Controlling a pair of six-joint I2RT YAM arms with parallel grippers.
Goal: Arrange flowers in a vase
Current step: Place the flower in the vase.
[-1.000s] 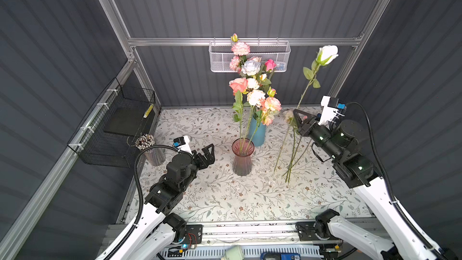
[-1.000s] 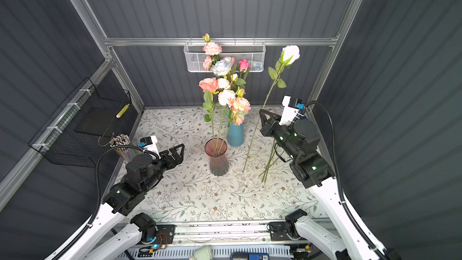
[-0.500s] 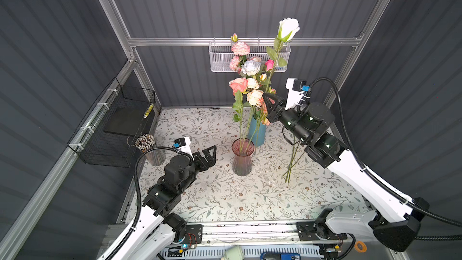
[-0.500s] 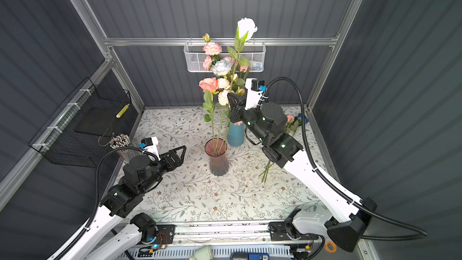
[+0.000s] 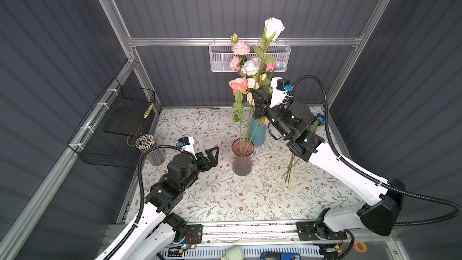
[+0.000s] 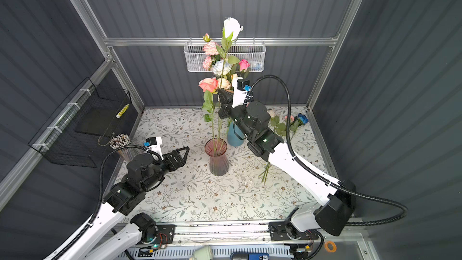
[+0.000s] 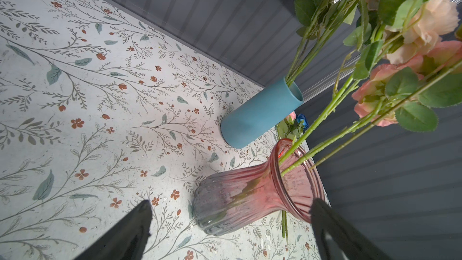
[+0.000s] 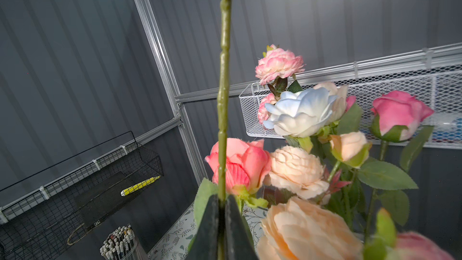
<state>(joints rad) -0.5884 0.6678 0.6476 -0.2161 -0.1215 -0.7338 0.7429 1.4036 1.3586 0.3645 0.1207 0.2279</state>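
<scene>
My right gripper (image 5: 255, 94) (image 6: 221, 94) (image 8: 221, 202) is shut on the green stem of a tall white rose (image 5: 273, 27) (image 6: 231, 27), held upright above the pink glass vase (image 5: 242, 158) (image 6: 216, 158) (image 7: 250, 196). The stem's lower end reaches the vase mouth, where two more stems stand, one bearing a coral rose (image 5: 238, 85). Behind it, a blue vase (image 5: 259, 135) (image 7: 260, 113) holds several pink, peach and pale blue flowers (image 8: 300, 113). My left gripper (image 5: 213, 155) (image 6: 183, 155) (image 7: 230, 205) is open and low, just left of the pink vase, holding nothing.
More flowers lie on the table at the right, their stems (image 5: 290, 170) (image 6: 265, 175) partly under my right arm, with a blue bloom (image 6: 302, 118) near the back corner. A white mesh basket (image 5: 220, 58) hangs on the back wall. A black wire basket (image 5: 120, 126) and pencil cup (image 5: 150, 150) stand left.
My right arm has swung left from the table's right side, carrying the white rose over to the pink vase. The left arm has barely moved.
</scene>
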